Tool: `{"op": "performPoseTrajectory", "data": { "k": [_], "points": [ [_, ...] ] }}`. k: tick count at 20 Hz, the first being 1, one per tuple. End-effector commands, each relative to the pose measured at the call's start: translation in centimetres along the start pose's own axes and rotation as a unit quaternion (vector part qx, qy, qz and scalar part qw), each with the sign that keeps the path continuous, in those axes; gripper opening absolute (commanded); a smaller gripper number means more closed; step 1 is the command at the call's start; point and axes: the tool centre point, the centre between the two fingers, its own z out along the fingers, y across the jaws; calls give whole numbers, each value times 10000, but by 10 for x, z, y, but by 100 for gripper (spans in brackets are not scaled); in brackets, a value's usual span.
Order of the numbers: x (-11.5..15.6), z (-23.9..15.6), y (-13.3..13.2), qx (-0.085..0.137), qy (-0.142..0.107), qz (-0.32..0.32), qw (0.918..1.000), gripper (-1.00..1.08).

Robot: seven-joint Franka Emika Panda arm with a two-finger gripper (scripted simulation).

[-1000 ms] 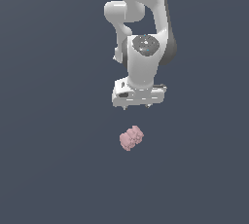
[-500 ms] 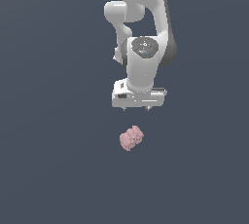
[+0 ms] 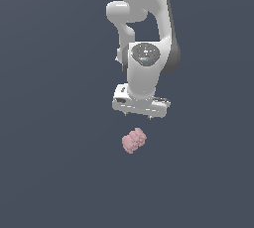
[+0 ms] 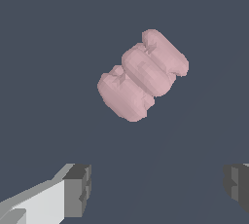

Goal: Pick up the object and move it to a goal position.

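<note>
The object [image 3: 134, 141] is a small pale-pink lumpy clump of rounded lobes lying on the dark grey floor. It also shows in the wrist view [image 4: 142, 74], clear of both fingers. My gripper [image 3: 138, 116] hangs just above and behind it on the white arm, fingertips barely showing under the hand. In the wrist view the gripper [image 4: 158, 185] is open and empty, its dark pads wide apart, and the object lies ahead of the gap between them.
The white arm [image 3: 146, 38] rises behind the gripper. A plain dark grey surface [image 3: 49, 172] lies all around.
The gripper has moved down towards the object. The object has not moved.
</note>
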Motion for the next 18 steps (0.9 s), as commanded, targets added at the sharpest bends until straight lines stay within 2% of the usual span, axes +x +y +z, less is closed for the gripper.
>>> {"op": "performPoseTrajectory", "data": {
  "k": [1, 5, 9, 13, 18],
  "points": [
    [7, 1, 0, 7, 4, 364, 9993, 100],
    [18, 4, 1, 17, 13, 951, 9955, 100],
    [30, 6, 1, 25, 24, 1529, 9882, 100],
    [40, 9, 1, 31, 38, 2096, 9778, 100],
    [53, 12, 1, 36, 58, 2766, 9610, 100]
  ]
}}
